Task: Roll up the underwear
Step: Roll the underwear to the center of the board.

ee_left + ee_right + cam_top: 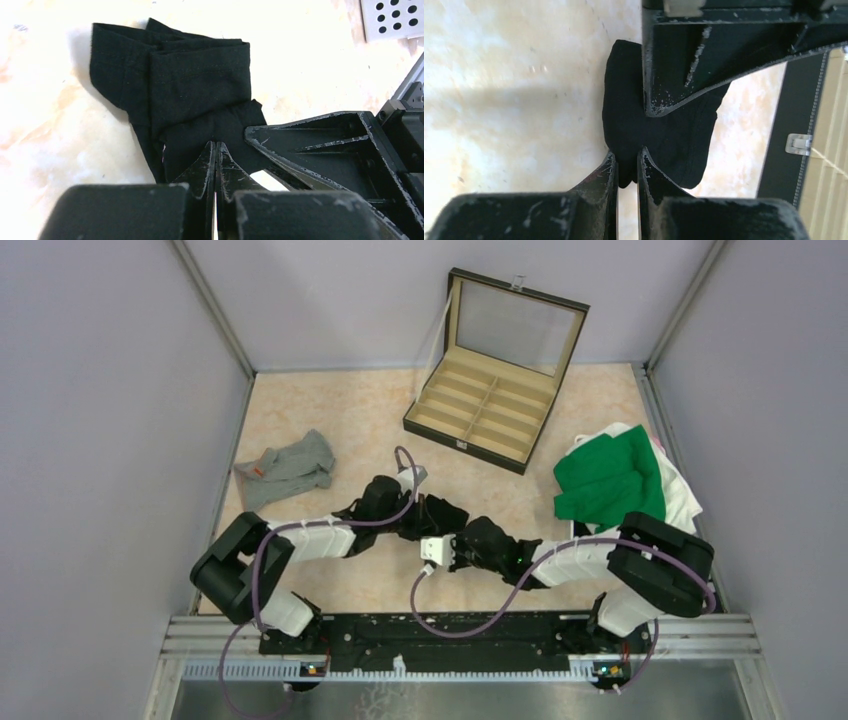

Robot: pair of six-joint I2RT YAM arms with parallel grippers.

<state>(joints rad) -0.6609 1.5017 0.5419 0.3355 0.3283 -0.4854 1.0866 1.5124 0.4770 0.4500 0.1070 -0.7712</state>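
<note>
Two garments are yet to be rolled: the black underwear [195,85], loosely folded, is pinched by the left gripper [216,145] and right gripper [626,152]; the grey underwear [290,468] lies crumpled at centre left.

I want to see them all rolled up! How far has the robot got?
Nothing is rolled yet. The black underwear looks folded over, and the left gripper and right gripper both pinch it. The grey underwear lies crumpled and untouched off to the left, so it is left to do.
</note>
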